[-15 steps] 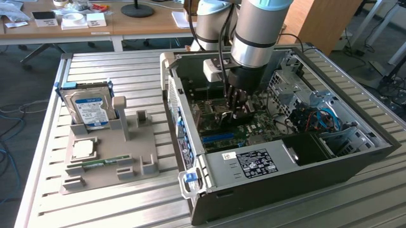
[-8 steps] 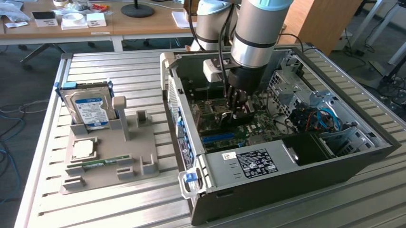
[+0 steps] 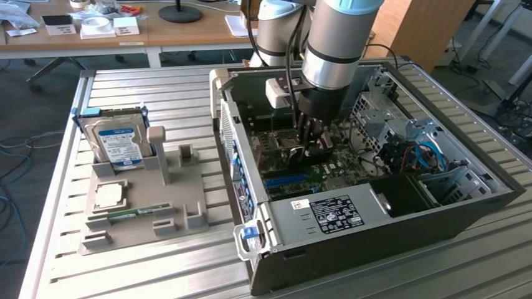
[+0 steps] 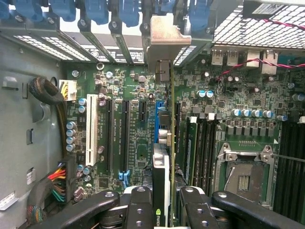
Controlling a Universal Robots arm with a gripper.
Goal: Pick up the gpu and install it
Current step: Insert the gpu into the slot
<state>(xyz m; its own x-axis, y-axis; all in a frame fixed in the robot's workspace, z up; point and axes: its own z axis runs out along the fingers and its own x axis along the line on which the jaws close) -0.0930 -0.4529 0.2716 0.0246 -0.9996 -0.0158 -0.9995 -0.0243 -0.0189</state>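
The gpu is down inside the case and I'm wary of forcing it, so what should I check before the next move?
1. Gripper shut on the gpu: ok.
2. Gpu lined up along the blue slot: ok.
3. End bracket in line with the rear slot covers: ok.
4. Card edge fully down in the slot: cannot tell.
5. Cable bundle apart from the gpu: ok.

Robotics lab in office-type room: robot arm over open PC case on slatted metal table, grey parts fixture beside, wooden desks behind, loose cables on floor.
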